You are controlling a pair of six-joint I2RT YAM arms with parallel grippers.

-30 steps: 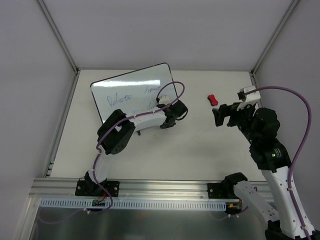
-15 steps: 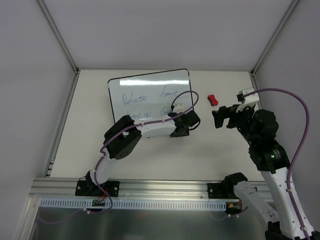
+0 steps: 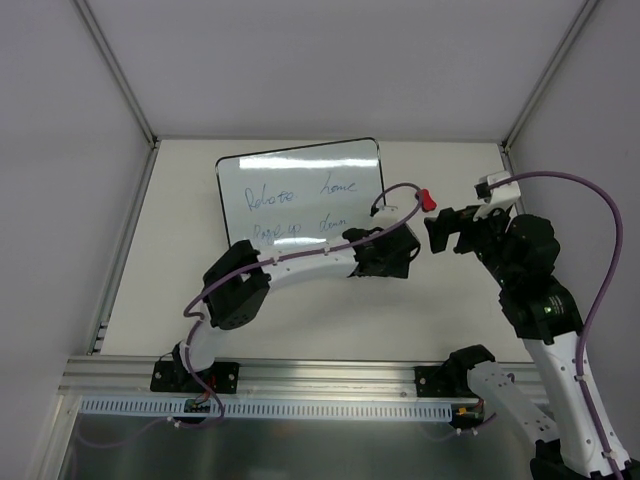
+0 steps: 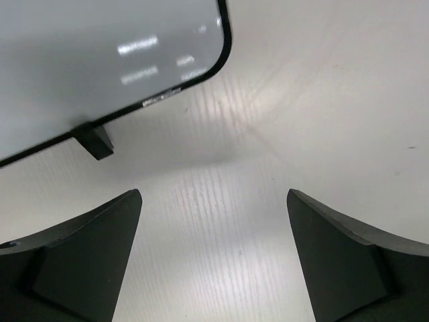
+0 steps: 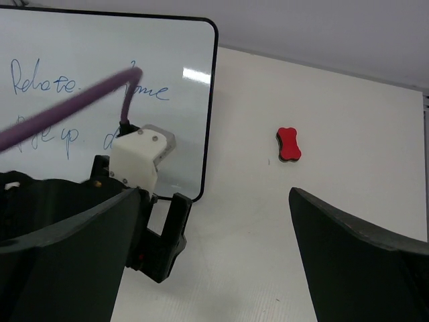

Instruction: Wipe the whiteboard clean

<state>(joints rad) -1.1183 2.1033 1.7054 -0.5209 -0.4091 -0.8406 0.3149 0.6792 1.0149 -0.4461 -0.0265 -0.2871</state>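
Whiteboard, glossy white rectangle in thin black frame (image 3: pixel 300 175), sits on pale table (image 3: pixel 450 320), far centre, blue handwriting (image 3: pixel 270 198) on it. Left gripper (image 4: pixel 213 196) just off board's near right corner, fingers spread, nothing between. Right gripper (image 5: pixel 214 192) likewise wide apart, empty, near small red bone-shaped eraser (image 5: pixel 289 145).

Change over the last second: the whiteboard (image 3: pixel 300 190) has slid toward 3 o'clock and turned clockwise, so that its top edge, earlier rising to the right, now runs nearly level; the left gripper (image 4: pixel 213 196), earlier closed at the board's lower right edge, has drawn off toward 4 o'clock and stands just clear of the lower right corner, jaws spread wide over the table (image 4: pixel 322 100). Its purple cable (image 3: pixel 398 188) now reaches across to the red eraser (image 3: pixel 429 201) in the top view.
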